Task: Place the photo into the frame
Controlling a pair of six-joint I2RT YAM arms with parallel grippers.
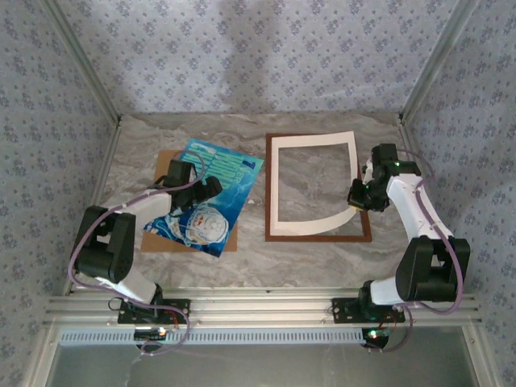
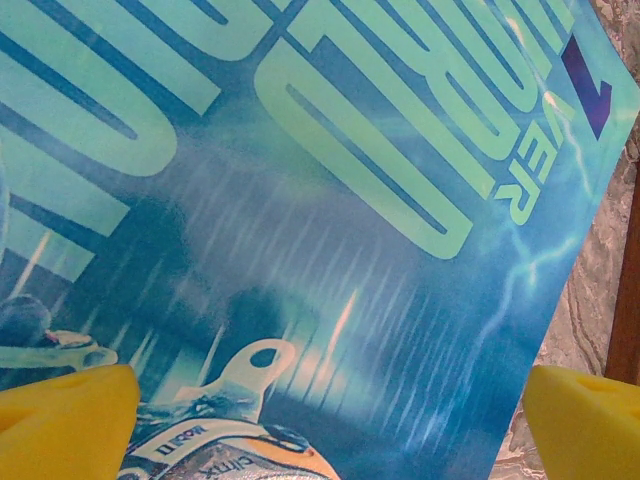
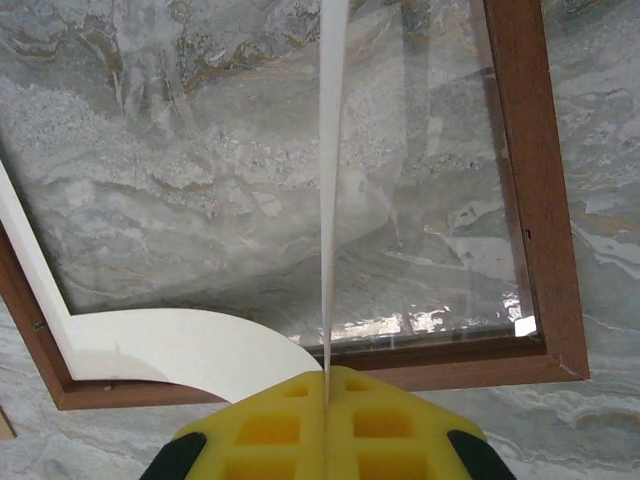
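The photo (image 1: 211, 193), blue and teal with pale lettering and a helmet graphic, lies at the left on a brown backing board (image 1: 166, 160). My left gripper (image 1: 203, 190) hovers just above it, open. In the left wrist view the photo (image 2: 330, 200) spreads under my left gripper (image 2: 325, 440), with one yellow fingertip (image 2: 60, 420) at each lower corner. The dark reddish-brown frame (image 1: 318, 237) lies flat at the right. My right gripper (image 1: 357, 198) is shut on the right edge of the cream-white mat (image 1: 314, 141), lifting and curling that side. In the right wrist view the mat (image 3: 327, 200) stands edge-on in my right gripper (image 3: 327, 378) over the frame (image 3: 530, 200).
The marble table (image 1: 314, 266) has free room in front of the frame and between frame and photo. Metal uprights and patterned walls close in the sides and back. The frame's glass (image 3: 250, 200) shows the marble through it. The frame's left rail (image 2: 628, 290) lies close to the photo's corner.
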